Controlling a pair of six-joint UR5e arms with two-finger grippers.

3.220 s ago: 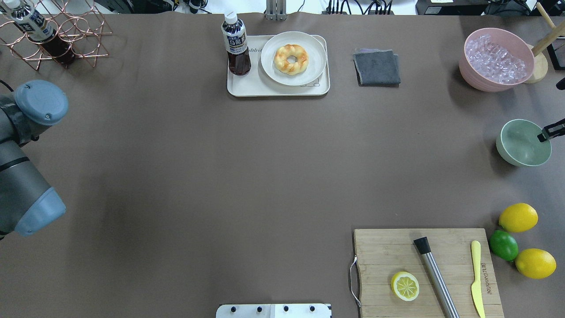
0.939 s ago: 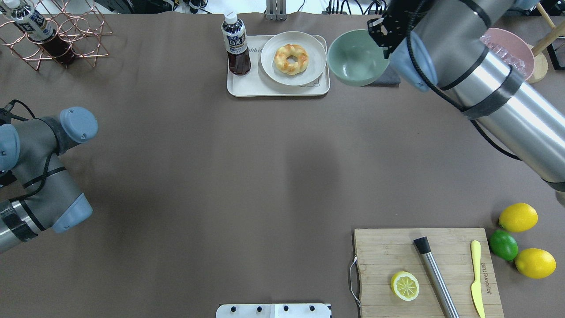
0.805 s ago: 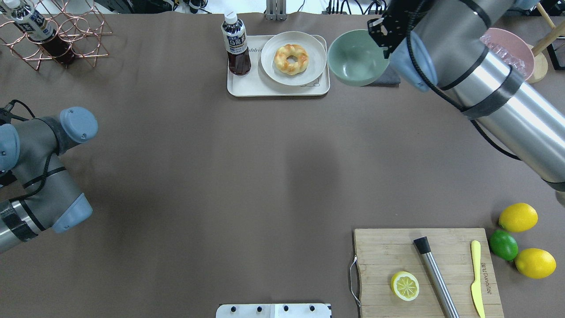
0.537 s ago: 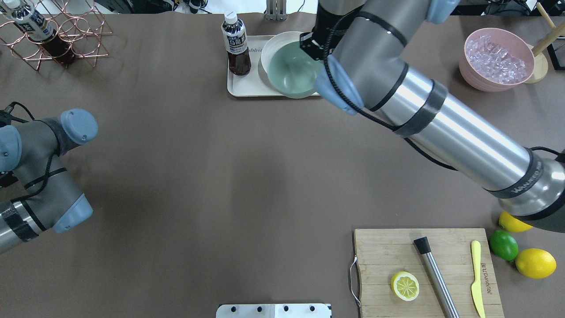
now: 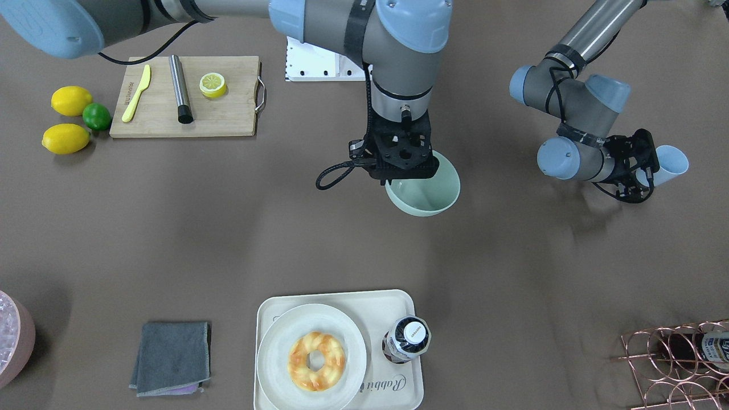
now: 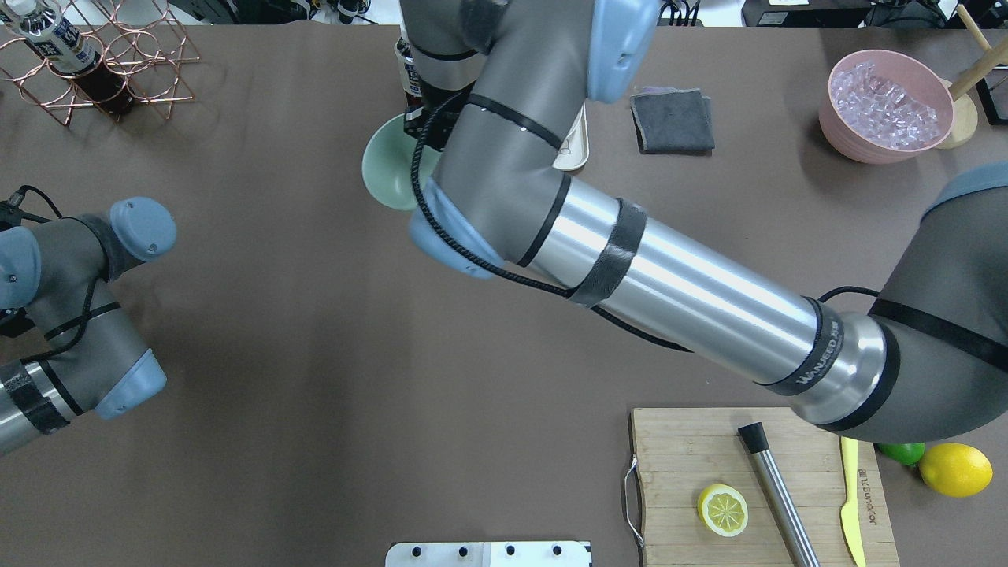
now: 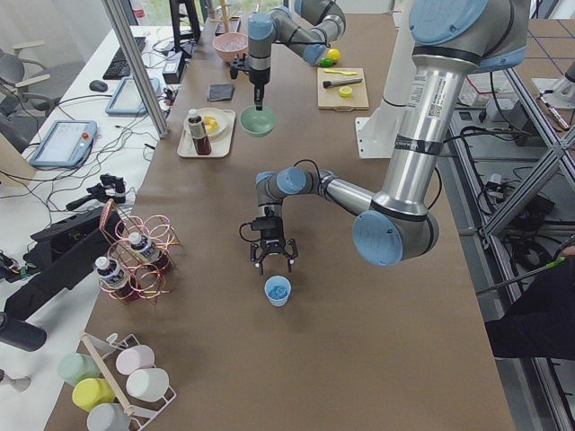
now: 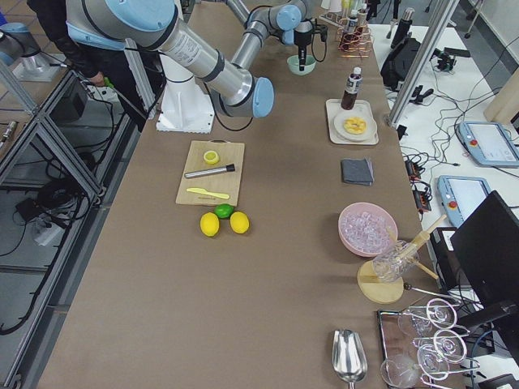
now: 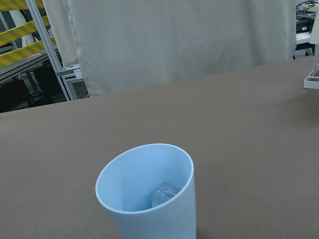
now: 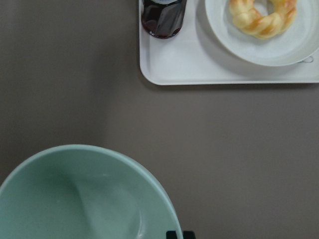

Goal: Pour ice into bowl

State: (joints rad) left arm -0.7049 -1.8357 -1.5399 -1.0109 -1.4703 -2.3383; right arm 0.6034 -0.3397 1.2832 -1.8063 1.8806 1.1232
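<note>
Where the right arm stretches out over the middle of the table, the right gripper (image 5: 405, 175) is closed on the rim of the bowl (image 5: 430, 192), pinching the right-hand edge. The bowl is level and mouth-up over bare brown tabletop. It lies on the robot's side of the tray (image 5: 393, 384), which carries a bottle (image 5: 409, 339) and a plate (image 5: 273, 341) with a doughnut (image 5: 316, 353). The bowl's base is clear of the table.

Well apart from it, toward the robot's left end of the table, a light blue cup (image 5: 671, 165) stands upright. The left gripper (image 7: 271, 268) points at the cup from just beside it, its jaws spread wide and holding nothing. The left wrist view looks down into the cup, where the ice (image 9: 166, 191) lies at the bottom; only one clear cube can be made out there.

At the far right corner a pink container (image 6: 841, 126) is heaped with clear cubes.
</note>
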